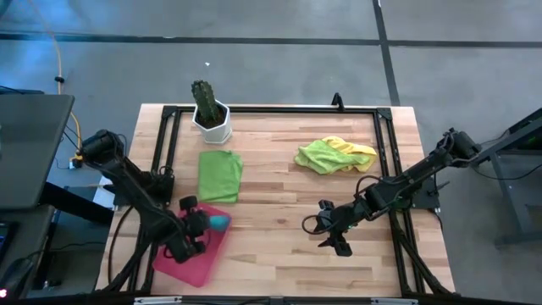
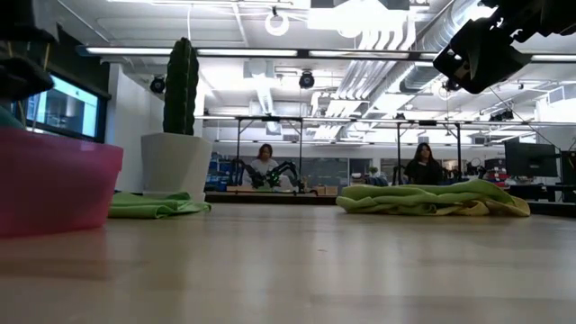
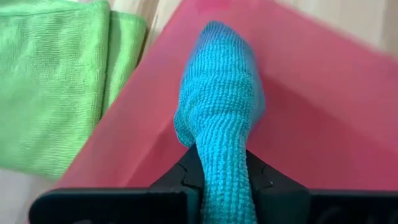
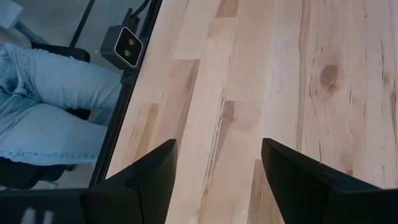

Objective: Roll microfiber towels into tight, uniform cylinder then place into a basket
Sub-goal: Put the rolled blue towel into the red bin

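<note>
The teal towel [image 3: 217,99] is a rolled bundle held in my left gripper [image 3: 221,177] over the pink-red basket [image 1: 188,258] at the table's near left. The green towel [image 1: 220,175] lies flat, just beyond the basket. The lime green towel [image 1: 320,155] and the yellow towel [image 1: 360,151] lie crumpled together at the far right. My right gripper [image 4: 217,162] is open and empty, above bare wood near the table's near edge [image 1: 329,230]. My left gripper pinches the rolled teal towel between its two fingers [image 3: 186,177], at the roll's near end [image 3: 221,186]. The roll runs along the fingers and its free end [image 3: 214,37] sticks out forward over the basket floor. I cannot tell whether that end touches the basket.
A white pot with a cactus [image 1: 210,117] stands at the far left, behind the green towel. A black frame [image 1: 271,108] runs around the table top. A small camera [image 4: 127,45] sits at the near edge, with a person's legs [image 4: 43,106] beyond it. Bare wood lies mid-table.
</note>
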`<act>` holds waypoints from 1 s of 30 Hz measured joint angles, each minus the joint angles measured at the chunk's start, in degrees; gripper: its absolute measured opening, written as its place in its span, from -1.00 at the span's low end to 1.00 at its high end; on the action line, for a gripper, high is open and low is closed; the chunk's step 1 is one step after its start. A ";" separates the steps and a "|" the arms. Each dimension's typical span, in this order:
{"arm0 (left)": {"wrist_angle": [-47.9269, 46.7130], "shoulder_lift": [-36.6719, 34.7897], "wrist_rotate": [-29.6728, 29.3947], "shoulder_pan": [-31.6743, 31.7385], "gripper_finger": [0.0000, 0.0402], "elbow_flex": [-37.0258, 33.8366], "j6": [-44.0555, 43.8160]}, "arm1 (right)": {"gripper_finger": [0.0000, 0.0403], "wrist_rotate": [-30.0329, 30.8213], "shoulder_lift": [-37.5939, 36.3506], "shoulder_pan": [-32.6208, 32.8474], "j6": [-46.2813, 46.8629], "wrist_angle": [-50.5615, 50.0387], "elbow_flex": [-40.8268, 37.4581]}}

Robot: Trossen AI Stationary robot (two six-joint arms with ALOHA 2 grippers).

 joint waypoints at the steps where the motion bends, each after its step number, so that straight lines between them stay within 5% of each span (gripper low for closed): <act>1: -0.45 0.00 0.74 0.71 -0.85 0.00 2.65 | 0.13 0.00 0.02 0.00 0.00 0.02 0.00; 9: 2.21 0.00 5.14 4.56 -0.85 0.00 28.34 | 0.13 0.00 0.02 0.00 0.00 0.00 0.00; 21: 1.18 0.00 11.76 11.10 -0.84 0.00 42.18 | 0.13 0.00 0.02 0.04 0.46 0.00 0.00; 30: 1.42 3.65 13.44 14.83 -0.83 0.00 40.36 | 0.13 0.00 0.02 0.04 0.90 0.00 0.02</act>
